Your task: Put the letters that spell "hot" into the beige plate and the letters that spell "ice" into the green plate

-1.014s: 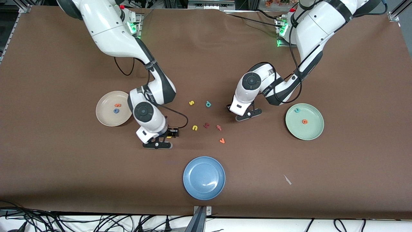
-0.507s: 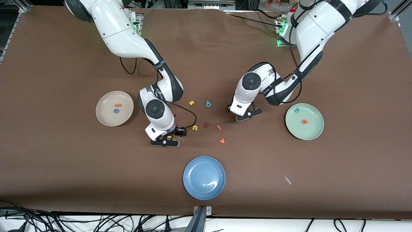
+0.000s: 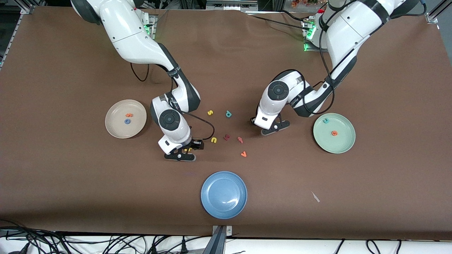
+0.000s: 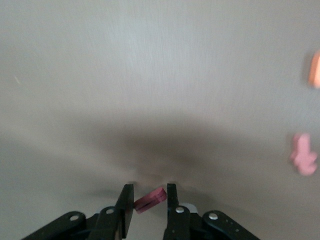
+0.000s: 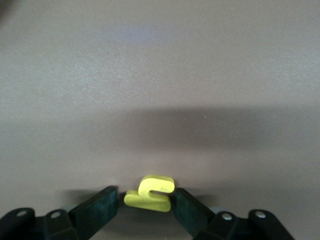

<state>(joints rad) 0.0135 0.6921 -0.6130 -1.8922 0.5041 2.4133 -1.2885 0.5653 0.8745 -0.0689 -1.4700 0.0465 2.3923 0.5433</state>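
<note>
Both arms down at the scattered letters, each with a letter between its fingers.

You have the beige plate at the right arm's end, carrying an orange letter and a blue o; the green plate at the left arm's end, carrying a teal c and an orange e; your right gripper brackets the yellow h, fingers either side, not visibly clamped; its plate lies toward that arm's own end; your left gripper is closed on the dark red i, its long axis tilted across the fingers; the green plate is nearest that arm.
</note>
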